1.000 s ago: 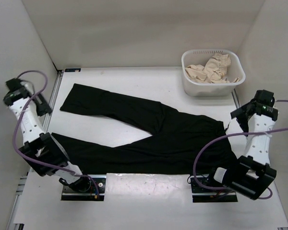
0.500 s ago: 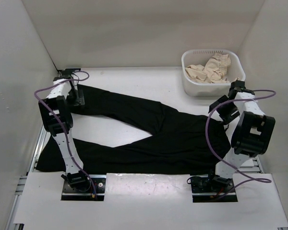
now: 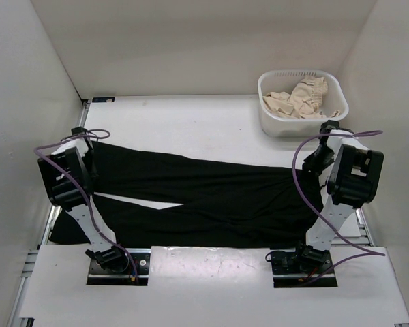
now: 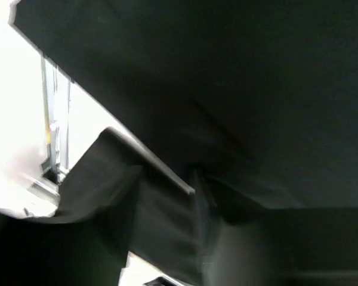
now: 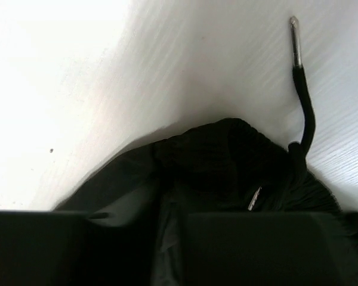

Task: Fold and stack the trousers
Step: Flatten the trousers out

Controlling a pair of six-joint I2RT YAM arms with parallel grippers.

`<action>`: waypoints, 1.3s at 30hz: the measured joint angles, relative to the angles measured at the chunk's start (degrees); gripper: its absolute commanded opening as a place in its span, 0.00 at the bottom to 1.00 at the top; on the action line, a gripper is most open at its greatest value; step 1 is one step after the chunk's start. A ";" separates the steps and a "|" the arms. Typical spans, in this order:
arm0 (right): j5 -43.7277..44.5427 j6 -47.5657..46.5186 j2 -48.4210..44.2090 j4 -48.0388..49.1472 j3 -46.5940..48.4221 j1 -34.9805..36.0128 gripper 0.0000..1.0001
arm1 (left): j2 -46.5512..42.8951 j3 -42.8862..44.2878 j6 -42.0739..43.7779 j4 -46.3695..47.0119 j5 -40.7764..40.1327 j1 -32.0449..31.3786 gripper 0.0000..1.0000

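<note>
The black trousers (image 3: pixel 211 194) lie across the table with the waist at the right and both legs running left, the far leg close beside the near one. My left gripper (image 3: pixel 88 146) is at the far leg's cuff, partly open. In the left wrist view, black cloth (image 4: pixel 256 89) fills most of the frame and the jaws (image 4: pixel 191 238) stand apart. My right gripper (image 3: pixel 319 162) is at the waist's far corner, shut on the trousers. The right wrist view shows the waistband (image 5: pixel 221 155) bunched up between the jaws (image 5: pixel 167 232), with a drawstring (image 5: pixel 304 113) trailing onto the white table.
A white basket (image 3: pixel 269 122) holding beige frilled garments (image 3: pixel 300 99) stands at the back right, just behind the right arm. White walls close in on both sides. The table's metal rail (image 4: pixel 51 119) runs along the left edge.
Both arms reached from the table's sides to the trousers and the right one's jaws closed on the cloth. The far leg has been drawn toward the near leg.
</note>
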 measured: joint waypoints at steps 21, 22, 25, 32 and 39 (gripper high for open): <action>-0.31 -8.02 -0.96 -3.61 11.52 -0.13 0.61 | 18.75 42.93 -0.70 -12.70 13.53 -0.59 1.00; -0.52 -8.00 -0.33 -3.67 11.58 -0.13 0.62 | 21.03 43.34 -0.72 -12.94 14.03 -0.59 1.00; -1.55 -7.67 1.84 -4.09 11.30 -0.15 0.62 | 25.40 45.20 -0.87 -13.88 16.09 -0.57 1.00; -2.19 -6.88 5.14 -4.90 8.98 -0.09 0.31 | 28.61 50.12 -1.01 -13.29 16.52 -0.96 0.64; -2.38 -6.34 7.93 -6.47 10.73 -0.09 0.00 | 29.97 51.69 -0.81 -12.46 15.76 -2.58 0.14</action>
